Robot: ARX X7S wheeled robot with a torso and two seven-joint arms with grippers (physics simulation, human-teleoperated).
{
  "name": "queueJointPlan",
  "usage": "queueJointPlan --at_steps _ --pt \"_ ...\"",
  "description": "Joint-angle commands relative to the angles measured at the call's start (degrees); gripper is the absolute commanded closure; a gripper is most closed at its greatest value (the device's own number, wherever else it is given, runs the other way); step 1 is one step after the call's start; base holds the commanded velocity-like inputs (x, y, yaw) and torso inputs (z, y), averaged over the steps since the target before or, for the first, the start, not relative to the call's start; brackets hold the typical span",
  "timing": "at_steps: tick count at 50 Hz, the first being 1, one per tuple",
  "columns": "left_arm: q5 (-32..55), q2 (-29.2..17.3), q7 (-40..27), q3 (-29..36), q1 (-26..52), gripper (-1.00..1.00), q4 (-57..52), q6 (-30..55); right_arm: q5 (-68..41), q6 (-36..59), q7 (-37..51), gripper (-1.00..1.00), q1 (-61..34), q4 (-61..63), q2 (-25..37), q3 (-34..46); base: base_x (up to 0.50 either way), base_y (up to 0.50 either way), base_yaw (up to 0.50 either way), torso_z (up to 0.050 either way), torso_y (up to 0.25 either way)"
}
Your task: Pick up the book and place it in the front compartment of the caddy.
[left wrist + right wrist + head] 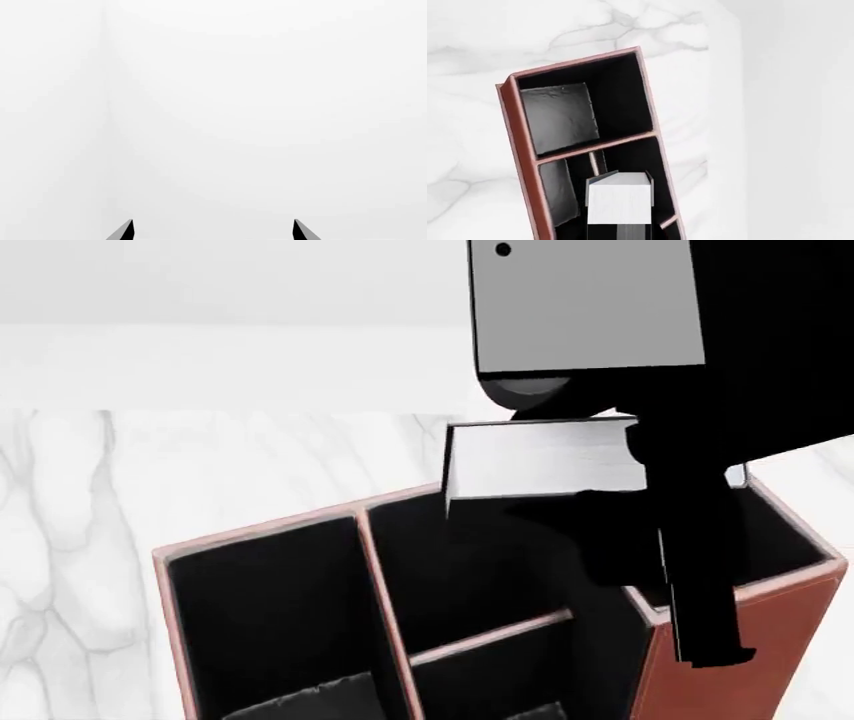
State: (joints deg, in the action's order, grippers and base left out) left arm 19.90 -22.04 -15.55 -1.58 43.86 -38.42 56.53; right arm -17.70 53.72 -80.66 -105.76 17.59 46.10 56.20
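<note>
My right gripper (pixel 641 455) is shut on the book (pixel 541 458), which hangs with its white page block showing and its black covers at the edges. The book is above the reddish-brown caddy (pixel 727 660), over the black-lined cells parted by the low thin reddish bar (pixel 494 633), near their far rim. In the right wrist view the book (pixel 619 204) sits over the cell beside that bar (pixel 593 163), and my fingers are hidden behind it. I cannot tell whether it touches the caddy (pixel 514 130). My left gripper (pixel 213 230) is open and empty, facing only white.
The caddy stands on a white marble table (pixel 80 530) with a pale wall behind. A long undivided cell (pixel 267 630) lies at the caddy's left. The taller wall (pixel 801 560) rises at its right under my black right arm (pixel 747 350).
</note>
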Motion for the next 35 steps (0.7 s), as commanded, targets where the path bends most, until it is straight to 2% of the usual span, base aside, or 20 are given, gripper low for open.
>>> queueJointPlan --at_steps 1,14,35 --pt "0.2 0.7 1.2 -1.4 0.1 -1.00 -0.4 0.8 6.7 -14.7 -1.8 1.00 -2.8 -8.0 -2.1 2.6 0.00 0.00 0.00 0.000 0.010" --pt "0.4 0.6 0.9 -0.9 0.8 -1.00 -0.3 1.2 5.2 -21.5 0.1 1.00 -1.5 -12.7 -3.8 0.8 0.00 0.00 0.00 0.000 0.001" --pt "0.6 0.4 0.6 -0.8 0.5 -1.00 0.0 0.6 -0.8 -18.2 -0.2 1.00 -1.3 -21.8 -9.0 -1.2 0.00 0.00 0.00 0.000 0.001"
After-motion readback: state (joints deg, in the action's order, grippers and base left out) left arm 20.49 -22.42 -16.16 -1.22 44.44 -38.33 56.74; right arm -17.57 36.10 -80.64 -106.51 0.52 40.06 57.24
